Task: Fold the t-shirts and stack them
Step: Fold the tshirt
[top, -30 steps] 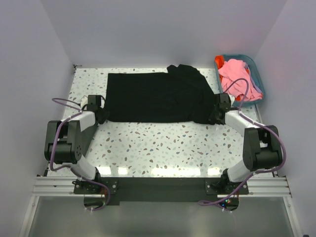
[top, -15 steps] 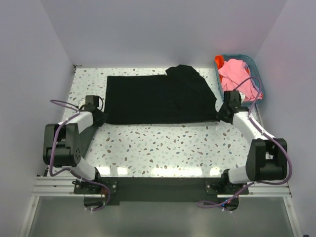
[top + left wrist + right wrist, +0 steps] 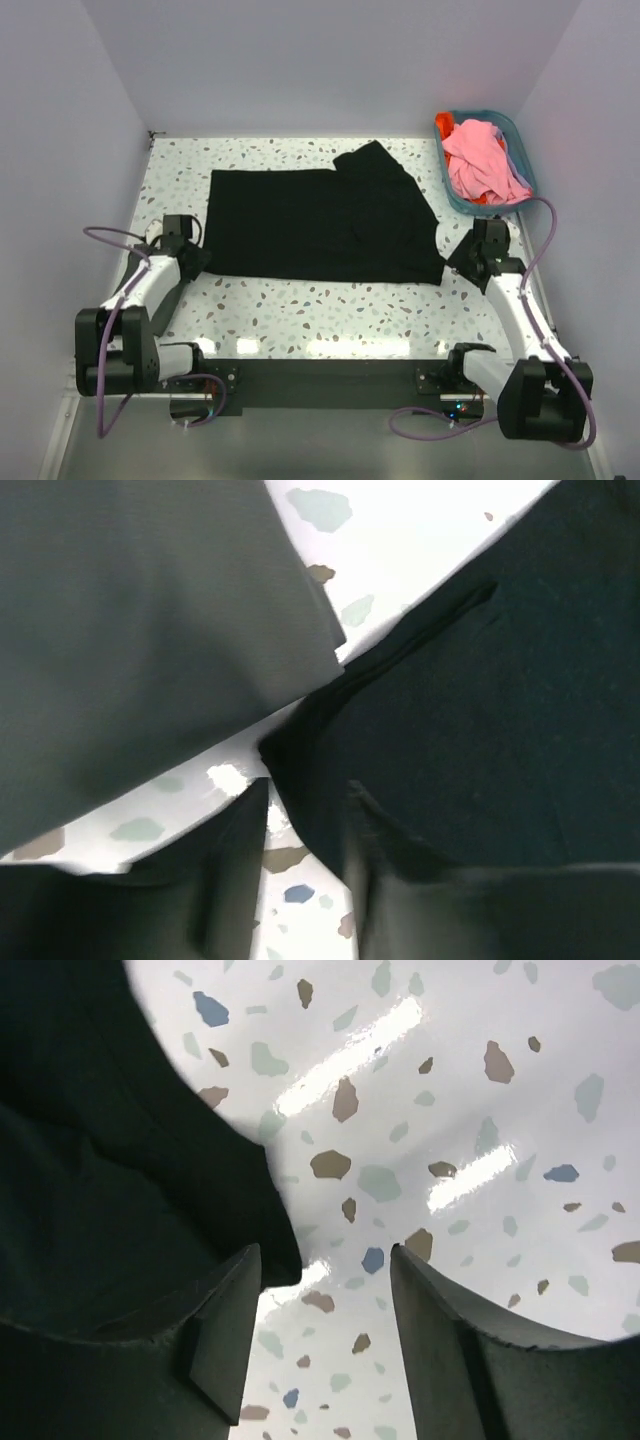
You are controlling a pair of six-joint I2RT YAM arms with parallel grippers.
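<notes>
Black t-shirt (image 3: pixel 320 225) has shifted nearer, flat, unfolded; left gripper (image 3: pixel 305 810) and right gripper (image 3: pixel 325 1270) open, empty; pink t-shirts (image 3: pixel 480 160) await in basket (image 3: pixel 453 198).

White speckled table (image 3: pixel 330 310) in front of me. Black t-shirt (image 3: pixel 320 225) lies spread flat across the middle, a lump of fabric bunched at its far edge. Teal basket (image 3: pixel 520 140) sits at the far right corner.

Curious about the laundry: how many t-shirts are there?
At least 4: a black t-shirt flat on the table; a folded dark grey-green t-shirt at the left; a pink t-shirt and an orange-red t-shirt in the basket. Others may be hidden.
</notes>
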